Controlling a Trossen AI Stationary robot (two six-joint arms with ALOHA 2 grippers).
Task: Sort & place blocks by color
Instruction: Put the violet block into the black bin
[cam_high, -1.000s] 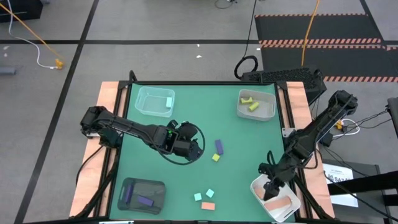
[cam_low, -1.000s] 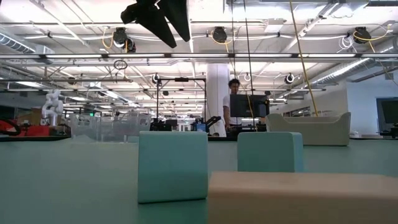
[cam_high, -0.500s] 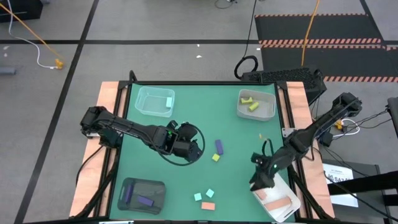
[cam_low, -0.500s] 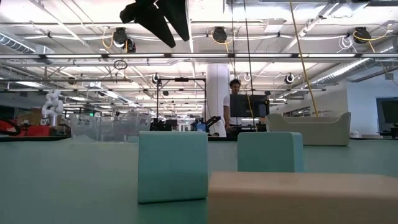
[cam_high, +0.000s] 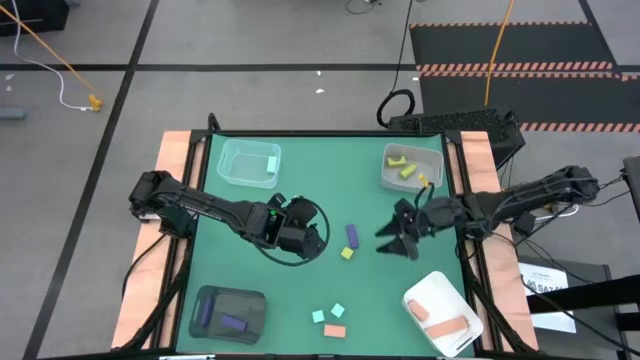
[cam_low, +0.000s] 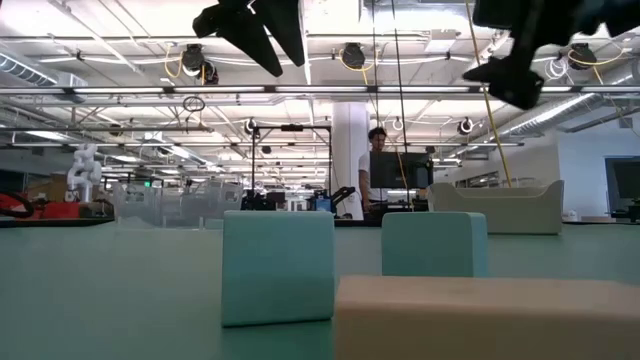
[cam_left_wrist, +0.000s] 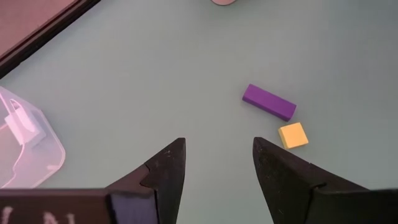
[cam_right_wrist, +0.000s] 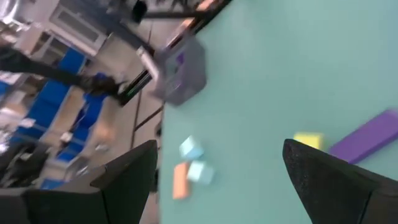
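While the sorting is not finished, several blocks lie loose on the green desk (cam_high: 300, 170): a purple bar (cam_high: 352, 235) with a small yellow-green cube (cam_high: 347, 253) just beside it near the middle, and, close to the front edge, two light teal cubes (cam_high: 328, 313) and a salmon-pink block (cam_high: 334, 331). Others are already in trays: one teal block in the clear tray (cam_high: 232, 176), yellow-green pieces in the grey tray (cam_high: 432, 177), purple ones in the dark tray (cam_high: 205, 296), pink ones in the white tray (cam_high: 418, 292). I judge the blocks to be light, stiff and smooth, with flat sides, so they should not deform, but a cube could slip or turn if it is taken at a corner. The purple bar is best taken across its short width, near its middle; the cubes on two opposite flat faces. The right gripper (cam_high: 397, 240) hangs above the desk, to the right of the purple bar, its arm stretched in from the right edge, jaws wide apart and holding nothing. The left gripper (cam_high: 318, 238) waits left of the bar on a low, stretched arm, its fingers (cam_left_wrist: 168, 168) about half apart and empty.
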